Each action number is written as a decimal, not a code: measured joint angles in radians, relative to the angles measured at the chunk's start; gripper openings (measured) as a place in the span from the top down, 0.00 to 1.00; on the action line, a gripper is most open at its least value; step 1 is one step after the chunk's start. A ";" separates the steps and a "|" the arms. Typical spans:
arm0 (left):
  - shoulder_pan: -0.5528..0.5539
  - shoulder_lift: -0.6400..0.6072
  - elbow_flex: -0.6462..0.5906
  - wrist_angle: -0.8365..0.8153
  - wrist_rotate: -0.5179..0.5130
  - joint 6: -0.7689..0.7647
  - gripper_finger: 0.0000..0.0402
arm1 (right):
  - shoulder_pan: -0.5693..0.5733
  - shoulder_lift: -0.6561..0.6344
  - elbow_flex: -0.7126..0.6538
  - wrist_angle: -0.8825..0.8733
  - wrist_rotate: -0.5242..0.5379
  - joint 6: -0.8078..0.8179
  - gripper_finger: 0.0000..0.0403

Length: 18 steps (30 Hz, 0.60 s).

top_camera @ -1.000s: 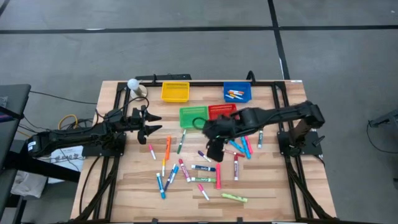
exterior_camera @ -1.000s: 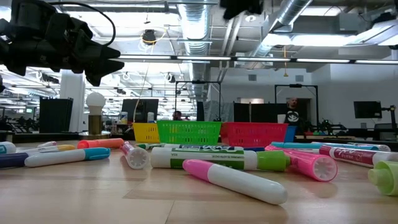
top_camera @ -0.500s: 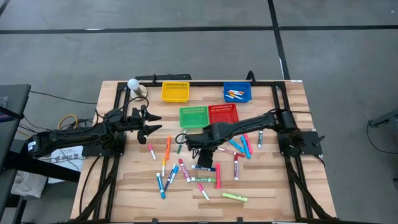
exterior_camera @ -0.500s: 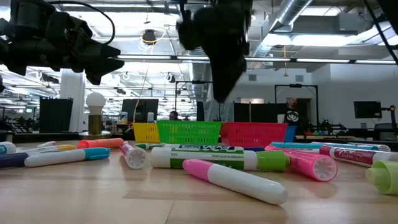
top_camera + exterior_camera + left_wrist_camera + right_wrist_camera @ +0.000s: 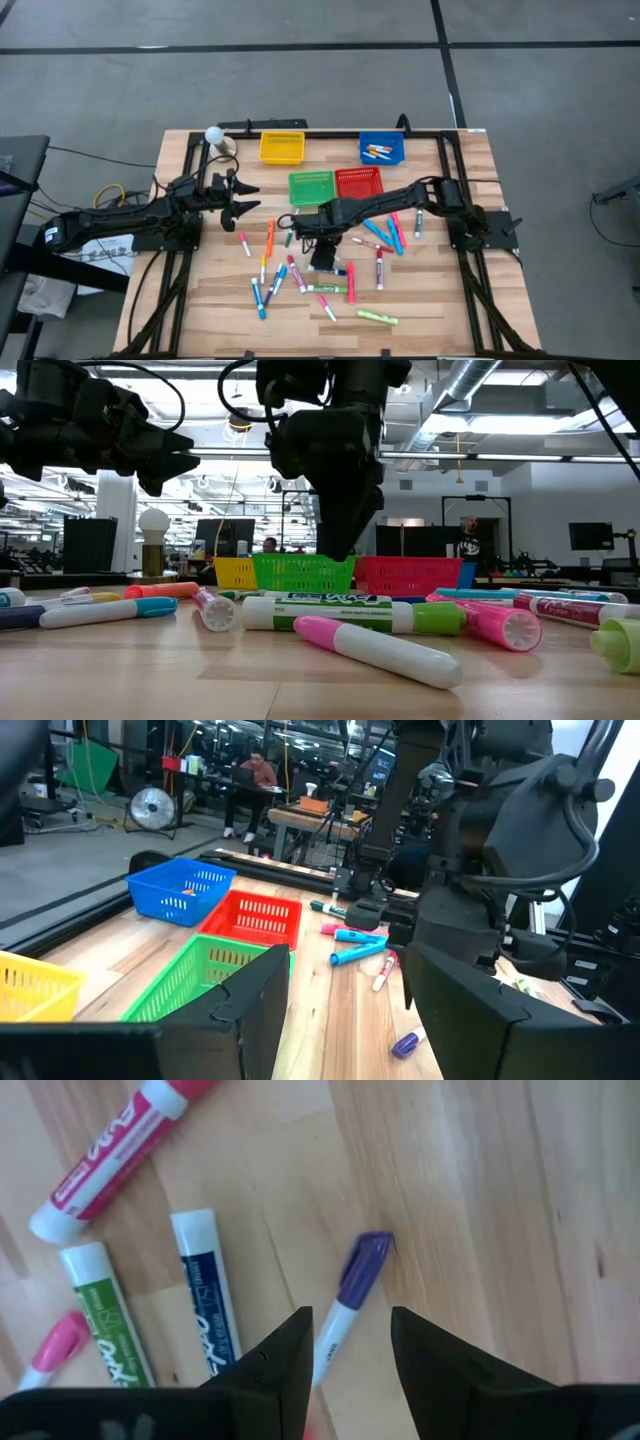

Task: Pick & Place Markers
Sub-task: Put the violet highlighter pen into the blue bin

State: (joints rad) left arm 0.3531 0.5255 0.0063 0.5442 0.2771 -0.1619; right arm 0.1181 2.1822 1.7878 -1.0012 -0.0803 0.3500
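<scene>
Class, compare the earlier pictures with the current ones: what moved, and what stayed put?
The right pincer swung leftward from beside the red basket and came down over the scattered markers; its open fingers now straddle a purple marker, not yet gripping it. Nothing was picked up or released. The left pincer stayed raised and open at the table's left, and the markers and baskets did not shift.

On my right wrist feed I read "expo" along the white barrel of the blue-banded dry-erase marker [image 5: 207,1295]. The neighbouring green-banded white marker [image 5: 108,1320] and pink-banded white marker [image 5: 115,1148] carry the same print.
</scene>
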 joint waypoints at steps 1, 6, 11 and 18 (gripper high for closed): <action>0.000 0.000 0.000 0.000 0.000 0.000 0.49 | -0.003 0.000 0.000 0.001 -0.003 0.000 0.69; 0.000 0.000 0.000 0.002 0.000 0.000 0.49 | -0.005 -0.002 -0.016 0.026 -0.027 0.011 0.69; 0.000 0.000 0.000 0.003 0.000 0.000 0.49 | -0.005 -0.002 -0.056 0.074 -0.079 0.035 0.69; 0.000 0.000 0.000 0.003 0.000 0.000 0.49 | -0.007 -0.002 -0.076 0.103 -0.066 0.043 0.69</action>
State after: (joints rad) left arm 0.3531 0.5255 0.0063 0.5472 0.2771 -0.1619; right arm 0.1112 2.1807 1.7115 -0.8980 -0.1465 0.3927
